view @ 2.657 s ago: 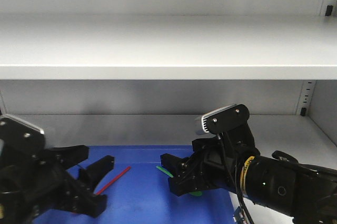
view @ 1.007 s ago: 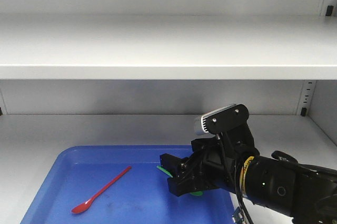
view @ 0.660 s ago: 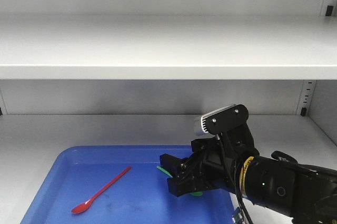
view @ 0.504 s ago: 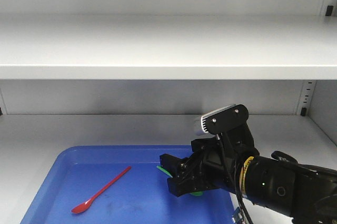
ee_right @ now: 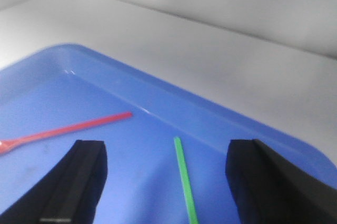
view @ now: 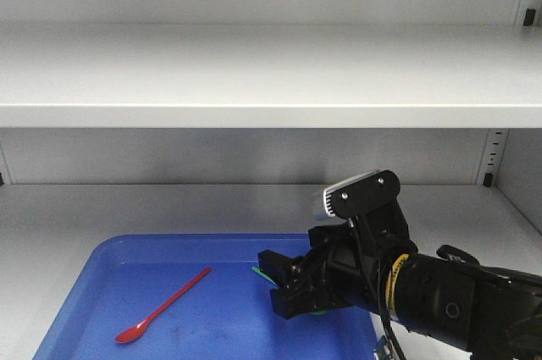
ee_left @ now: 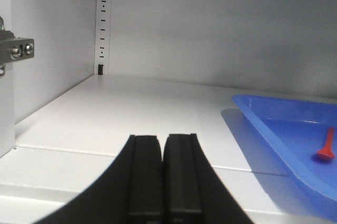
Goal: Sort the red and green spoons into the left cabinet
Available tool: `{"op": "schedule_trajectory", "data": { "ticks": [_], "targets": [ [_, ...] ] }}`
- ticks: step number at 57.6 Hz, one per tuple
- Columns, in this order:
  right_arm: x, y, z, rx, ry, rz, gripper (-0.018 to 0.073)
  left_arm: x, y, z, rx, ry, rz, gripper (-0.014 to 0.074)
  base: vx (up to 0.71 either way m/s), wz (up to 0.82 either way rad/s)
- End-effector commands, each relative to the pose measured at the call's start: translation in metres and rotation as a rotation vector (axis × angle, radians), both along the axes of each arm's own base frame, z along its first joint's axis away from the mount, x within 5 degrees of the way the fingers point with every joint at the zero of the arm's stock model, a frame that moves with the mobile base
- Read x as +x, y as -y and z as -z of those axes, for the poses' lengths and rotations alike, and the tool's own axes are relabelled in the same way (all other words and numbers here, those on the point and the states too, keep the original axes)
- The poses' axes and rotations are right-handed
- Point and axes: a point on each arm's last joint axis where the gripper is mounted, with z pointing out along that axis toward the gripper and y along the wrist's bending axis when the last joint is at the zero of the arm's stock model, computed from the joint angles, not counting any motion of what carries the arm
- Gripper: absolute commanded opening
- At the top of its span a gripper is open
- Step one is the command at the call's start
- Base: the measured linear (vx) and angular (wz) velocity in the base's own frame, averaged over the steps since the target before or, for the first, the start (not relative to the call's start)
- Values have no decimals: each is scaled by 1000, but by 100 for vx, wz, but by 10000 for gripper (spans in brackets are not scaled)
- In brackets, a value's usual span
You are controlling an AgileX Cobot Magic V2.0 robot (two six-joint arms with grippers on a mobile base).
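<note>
Green spoon (ee_right: 185,181) is lying flat in the blue tray (view: 85,279), its handle running right down the gap between the right gripper's (ee_right: 174,182) wide-spread jaws, touching neither. Red spoon (view: 161,307) sits in the same tray, off past the right gripper's left jaw and well apart from it. Left gripper (ee_left: 162,182) has its jaws pressed together on nothing, over the grey cabinet shelf (ee_left: 105,124), with the tray off to its right.

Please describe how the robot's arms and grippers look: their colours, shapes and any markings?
The right arm is matte black and bulky, with a yellow ring near the wrist, thin black cables and a silver-faced camera block on top. The right gripper has black blocky fingers. The left gripper shows two flat black ribbed pads.
</note>
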Motion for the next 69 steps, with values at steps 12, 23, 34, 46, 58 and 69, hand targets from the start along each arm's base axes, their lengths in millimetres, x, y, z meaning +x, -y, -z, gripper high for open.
{"op": "schedule_trajectory", "data": {
  "ticks": [12, 23, 34, 46, 58, 69],
  "targets": [
    [-20, 24, -27, 15, 48, 114, 498, -3, 0, -9, -5, 98, 3, -6, 0, 0],
    [-41, 47, -30, -25, 57, 207, 448, -3, 0, -9, -5, 98, 3, -6, 0, 0],
    [-65, 75, -28, -55, 36, 289, 393, -3, 0, -9, -5, 98, 3, -6, 0, 0],
    [-93, 102, -28, -198, 176, 245, 307, -3, 0, -9, -5, 98, 3, -6, 0, 0],
    [-120, 129, -19, -208, 251, 291, 200, -3, 0, -9, -5, 98, 3, -6, 0, 0],
    [-145, 147, -4, -126, 325, 378, 125, -3, 0, -9, -5, 98, 3, -6, 0, 0]
  ]
}}
